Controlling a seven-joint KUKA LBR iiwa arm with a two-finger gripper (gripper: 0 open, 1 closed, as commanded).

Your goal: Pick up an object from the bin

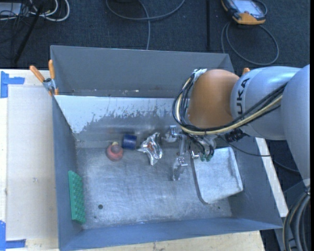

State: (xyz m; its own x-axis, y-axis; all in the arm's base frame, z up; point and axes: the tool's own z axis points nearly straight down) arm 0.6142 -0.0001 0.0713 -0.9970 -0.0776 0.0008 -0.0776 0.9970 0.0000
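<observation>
- My big arm (261,95) with its orange cover (212,98) is up highest, closest to the camera. It comes in from the right side.
- My claw (177,170) hangs down under it, low over the floor of the bin (146,77), near the middle.
- I cannot tell if my claw is open or closed.
- The thing closest to my claw is a crumpled silver thing (152,149). It sits just beside my claw, a bit toward the back wall.
- A grey cloth (220,179) lies flat on the other side of my claw, very near.
- A small blue thing (129,141) and a round red thing (114,151) sit next to the silver one, farther from me.
- A green block (76,196) lies far off by the left wall.
- What could go wrong: I think my claw is over bare floor, so if it squeezes here it may grab nothing.
- The silver thing looks thin and bumpy, so I think it may squash or slip out.
- If I lean toward the cloth, I may pinch its edge and drag the whole cloth up.
</observation>
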